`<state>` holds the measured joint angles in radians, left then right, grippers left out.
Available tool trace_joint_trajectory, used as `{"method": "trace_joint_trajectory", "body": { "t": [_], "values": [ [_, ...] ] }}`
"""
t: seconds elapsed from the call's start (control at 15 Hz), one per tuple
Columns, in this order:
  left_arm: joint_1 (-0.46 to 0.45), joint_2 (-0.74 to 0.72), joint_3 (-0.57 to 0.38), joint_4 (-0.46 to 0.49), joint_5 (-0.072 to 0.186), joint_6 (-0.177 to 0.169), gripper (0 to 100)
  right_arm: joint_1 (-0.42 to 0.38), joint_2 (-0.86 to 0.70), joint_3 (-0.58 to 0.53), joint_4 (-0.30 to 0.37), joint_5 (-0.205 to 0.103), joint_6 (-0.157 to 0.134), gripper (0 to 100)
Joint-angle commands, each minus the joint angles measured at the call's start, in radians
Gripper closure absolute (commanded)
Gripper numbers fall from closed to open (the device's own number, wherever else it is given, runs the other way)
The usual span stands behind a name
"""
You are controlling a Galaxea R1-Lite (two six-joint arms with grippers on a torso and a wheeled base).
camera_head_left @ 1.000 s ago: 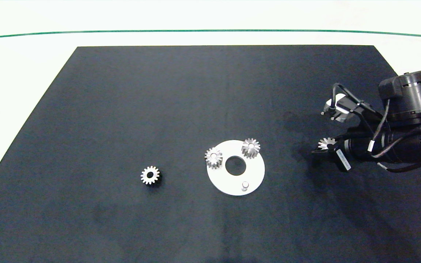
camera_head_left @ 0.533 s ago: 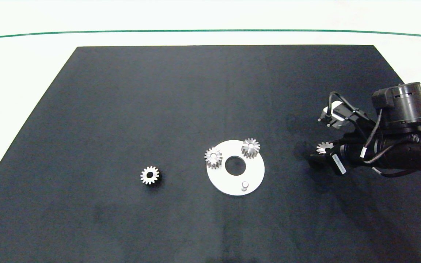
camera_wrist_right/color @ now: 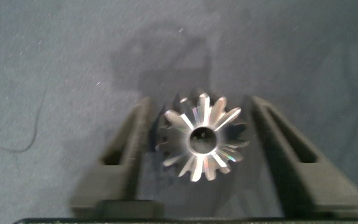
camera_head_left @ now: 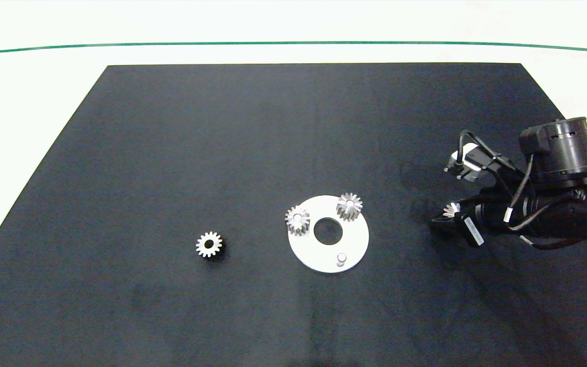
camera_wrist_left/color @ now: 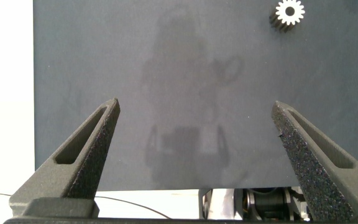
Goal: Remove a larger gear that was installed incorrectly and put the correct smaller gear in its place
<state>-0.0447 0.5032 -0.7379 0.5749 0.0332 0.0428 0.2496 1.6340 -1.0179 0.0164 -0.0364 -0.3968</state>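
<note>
Right gripper [camera_wrist_right/color: 199, 146] is hanging near the black mat's [camera_head_left: 222, 153] right edge, fingers spread either side of the larger gear [camera_wrist_right/color: 201, 144]. Resting loose between them, that gear could be nudged or tipped as the arm is lifting away.

black cables are looping over the dark right arm with its cylindrical joint [camera_head_left: 563, 148]. a small white label is showing near its wrist. grainy grey foam-like fingers [camera_wrist_left/color: 309, 162] are tapering on the left gripper.

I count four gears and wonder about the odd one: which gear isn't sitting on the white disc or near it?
The larger gear, with long star-like teeth, far right of the white disc, between the right pincer's fingers.
</note>
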Motion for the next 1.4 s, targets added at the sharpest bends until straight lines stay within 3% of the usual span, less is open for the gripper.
{"method": "trace_joint_trajectory", "body": {
  "t": [0.07, 0.27, 0.47, 0.67, 0.8, 1.07, 1.2, 1.4],
  "values": [
    [-0.001, 0.001, -0.005, 0.003, 0.001, 0.002, 0, -0.001, -0.039, 0.030, 0.002, 0.000, -0.004, 0],
    [-0.011, 0.011, -0.006, -0.007, -0.004, 0.051, 0, -0.019, -0.141, 0.074, 0.004, 0.007, -0.002, 0],
    [-0.027, 0.032, 0.002, -0.006, -0.032, 0.121, 0, -0.061, -0.267, 0.107, 0.013, 0.030, 0.000, 0],
    [-0.057, 0.092, 0.002, -0.006, -0.033, 0.170, 0, -0.082, -0.388, 0.099, 0.119, 0.035, 0.001, 0],
    [-0.086, 0.129, 0.002, -0.007, -0.035, 0.181, 0, -0.081, -0.445, 0.099, 0.148, 0.039, 0.001, 0],
    [-0.155, 0.265, 0.003, -0.098, -0.035, 0.204, 0, -0.079, -0.534, 0.073, 0.223, 0.043, 0.010, 0],
    [-0.258, 0.344, 0.015, -0.167, -0.033, 0.207, 0, -0.079, -0.554, 0.064, 0.231, 0.043, 0.042, 0],
    [-0.380, 0.437, 0.089, -0.334, -0.029, 0.210, 0, -0.079, -0.565, 0.065, 0.247, 0.043, 0.046, 0]
  ]
}}
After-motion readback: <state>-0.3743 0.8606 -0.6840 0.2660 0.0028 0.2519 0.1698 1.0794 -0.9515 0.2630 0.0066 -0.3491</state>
